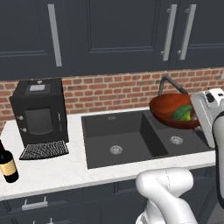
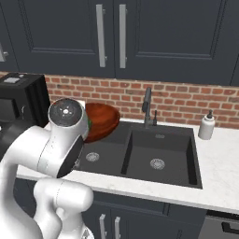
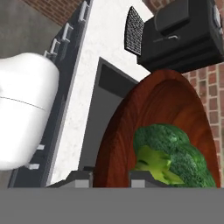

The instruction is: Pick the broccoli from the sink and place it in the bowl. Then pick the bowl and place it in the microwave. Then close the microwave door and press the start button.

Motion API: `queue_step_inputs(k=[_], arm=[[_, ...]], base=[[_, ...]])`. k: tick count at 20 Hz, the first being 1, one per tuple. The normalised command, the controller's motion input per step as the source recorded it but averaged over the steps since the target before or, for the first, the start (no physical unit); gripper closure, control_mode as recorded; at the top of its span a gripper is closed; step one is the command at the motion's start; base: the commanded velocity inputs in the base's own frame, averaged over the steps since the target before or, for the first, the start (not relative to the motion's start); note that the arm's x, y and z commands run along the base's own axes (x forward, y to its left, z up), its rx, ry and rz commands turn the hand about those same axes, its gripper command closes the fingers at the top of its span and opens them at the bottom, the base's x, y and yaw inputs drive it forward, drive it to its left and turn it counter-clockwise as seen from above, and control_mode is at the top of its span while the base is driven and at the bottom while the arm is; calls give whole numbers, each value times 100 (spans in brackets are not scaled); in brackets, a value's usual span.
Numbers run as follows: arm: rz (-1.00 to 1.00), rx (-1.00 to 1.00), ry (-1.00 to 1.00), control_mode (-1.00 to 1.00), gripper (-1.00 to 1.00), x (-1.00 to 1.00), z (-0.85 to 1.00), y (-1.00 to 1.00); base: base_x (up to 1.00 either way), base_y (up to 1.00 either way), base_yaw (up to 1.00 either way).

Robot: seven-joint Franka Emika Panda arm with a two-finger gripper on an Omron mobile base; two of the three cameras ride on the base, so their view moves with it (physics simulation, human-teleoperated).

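The white arm rises from the base, its elbow bent low, the forearm climbing toward two o'clock in the left base view. The hand is tipped over sideways, raised above the sink level. The gripper [image 3: 111,177] has its jaws narrowed onto the bowl [image 3: 131,131] rim, one fingertip either side.

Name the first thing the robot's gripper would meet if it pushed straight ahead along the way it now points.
Probably the sink, beyond the reddish-brown bowl that the gripper holds by its rim. Depth is unclear.
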Motion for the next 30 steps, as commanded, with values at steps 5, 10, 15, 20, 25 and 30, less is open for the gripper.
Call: queue_step_inputs(k=[5, 10, 15, 20, 25, 30], arm=[[-4, 10, 1, -100, 100, 0, 6, 25], [-2, 16, 0, -100, 100, 0, 1, 5], [-3, 20, 0, -100, 100, -5, 4, 0], [-2, 7, -2, -100, 100, -11, 0, 1], [-3, 0, -6, -100, 100, -16, 2, 16], [0, -14, -6, -100, 100, -18, 19, 25]], base=[[0, 0, 0], [0, 0, 0], [0, 0, 0], [0, 0, 0], [0, 0, 0], [0, 0, 0]])
